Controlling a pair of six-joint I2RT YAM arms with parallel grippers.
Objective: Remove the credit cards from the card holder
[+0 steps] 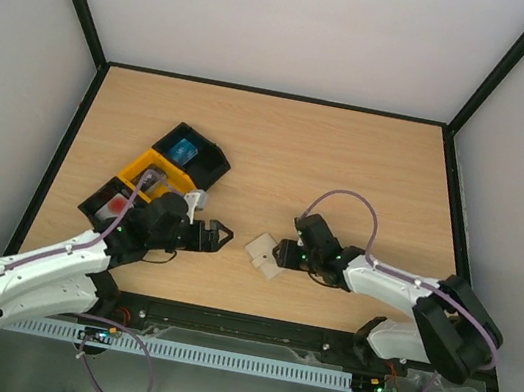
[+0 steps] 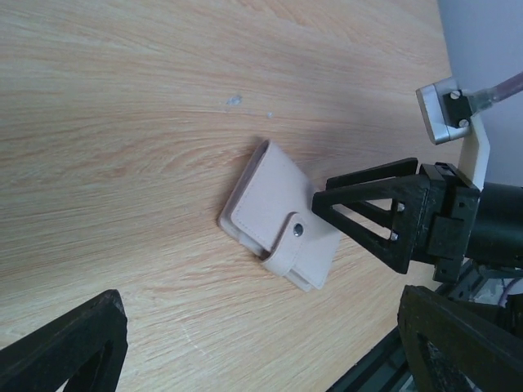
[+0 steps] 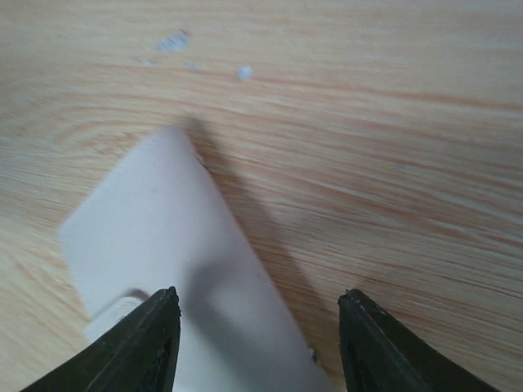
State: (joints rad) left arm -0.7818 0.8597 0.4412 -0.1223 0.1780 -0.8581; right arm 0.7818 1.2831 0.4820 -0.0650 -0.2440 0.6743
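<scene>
The card holder (image 1: 263, 253) is a pale flat wallet lying shut on the wooden table, its strap snapped down (image 2: 296, 231). My right gripper (image 1: 279, 253) reaches it from the right. In the right wrist view its jaws (image 3: 257, 300) stand apart low over the holder (image 3: 155, 253): the left finger is above it and the right finger above bare wood. My left gripper (image 1: 219, 237) hangs open a little to the holder's left, wide fingers (image 2: 78, 347) empty. A red card (image 1: 118, 203) shows in the near black tray.
A row of black and yellow compartment trays (image 1: 159, 176) lies at the left, running from the near left toward the back. The far one holds a bright blue item (image 1: 183, 152). Black-edged walls (image 1: 65, 151) fence the table.
</scene>
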